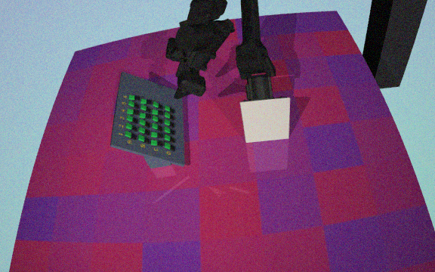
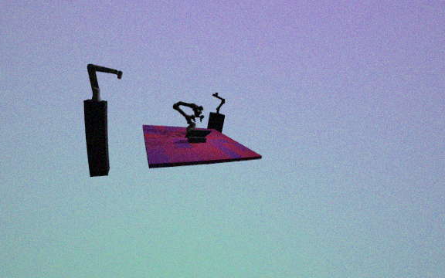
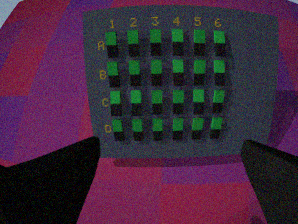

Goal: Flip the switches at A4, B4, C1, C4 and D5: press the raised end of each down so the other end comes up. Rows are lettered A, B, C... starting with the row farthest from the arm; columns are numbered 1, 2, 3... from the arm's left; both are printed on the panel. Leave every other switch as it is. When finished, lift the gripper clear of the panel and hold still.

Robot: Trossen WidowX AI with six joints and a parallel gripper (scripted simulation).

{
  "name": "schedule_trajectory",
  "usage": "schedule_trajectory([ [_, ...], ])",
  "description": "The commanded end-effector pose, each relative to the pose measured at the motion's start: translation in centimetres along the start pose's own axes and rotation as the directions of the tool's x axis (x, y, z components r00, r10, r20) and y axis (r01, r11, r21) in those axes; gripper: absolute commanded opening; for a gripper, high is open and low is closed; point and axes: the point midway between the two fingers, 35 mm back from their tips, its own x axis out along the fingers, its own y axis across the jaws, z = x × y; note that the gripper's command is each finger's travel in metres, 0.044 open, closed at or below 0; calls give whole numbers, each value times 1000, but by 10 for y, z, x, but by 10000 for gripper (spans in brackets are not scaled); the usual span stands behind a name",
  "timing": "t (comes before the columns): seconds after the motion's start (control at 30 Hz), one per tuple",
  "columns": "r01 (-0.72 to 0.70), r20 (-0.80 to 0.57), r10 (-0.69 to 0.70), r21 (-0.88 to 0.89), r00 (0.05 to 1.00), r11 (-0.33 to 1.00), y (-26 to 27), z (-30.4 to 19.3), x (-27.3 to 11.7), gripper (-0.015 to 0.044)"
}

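The slate panel point(image 1: 146, 85) point(image 3: 252, 100) has four rows, A to D, and six columns of rockers. Each rocker shows a green half toward row A's side and a black half toward row D's side. A4 point(image 3: 177, 35), B4 point(image 3: 178, 66), C1 point(image 3: 115, 97), C4 point(image 3: 178, 97) and D5 point(image 3: 197, 124) all show in the wrist view. Green brightness varies; which end of each is raised is too small and grainy to tell. My gripper point(image 1: 189, 93) point(image 2: 197, 118) point(image 3: 173, 148) is open and empty, above and on the row D side of the panel, apart from the switches.
The panel stands tilted on a support on the patchwork table point(image 1: 229, 211) point(image 2: 207, 152). A pale flat rectangle point(image 1: 266, 120) is at the end of a dark arm part, right of the panel in the top view. Dark pedestals point(image 2: 96, 139) point(image 2: 215, 121) with arms stand off the table.
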Motion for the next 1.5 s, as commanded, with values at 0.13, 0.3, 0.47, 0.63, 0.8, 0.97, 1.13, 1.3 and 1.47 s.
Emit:
schedule_trajectory([
  [0.13, -19, -15, 19, -5, 1000, 1000, 5, 18, 32, 269],
  [0.3, 3, 11, -3, -38, 1000, 999, -10, 46, 80, 137],
  [0.47, 22, 26, -20, -57, 999, 998, -19, 53, 93, 6],
  [0.63, 19, 34, -18, -56, 999, 998, -18, 53, 106, 0],
  [0.8, 23, 53, -20, -56, 998, 998, -20, 53, 128, 0],
  [0.97, 24, 54, -21, -56, 998, 998, -20, 53, 134, 0],
  [1.13, 24, 54, -21, -56, 998, 998, -20, 53, 139, 0],
  [1.3, 24, 54, -21, -56, 998, 998, -21, 53, 146, 0],
  [1.47, 24, 54, -21, -56, 998, 998, -21, 54, 152, 0],
])
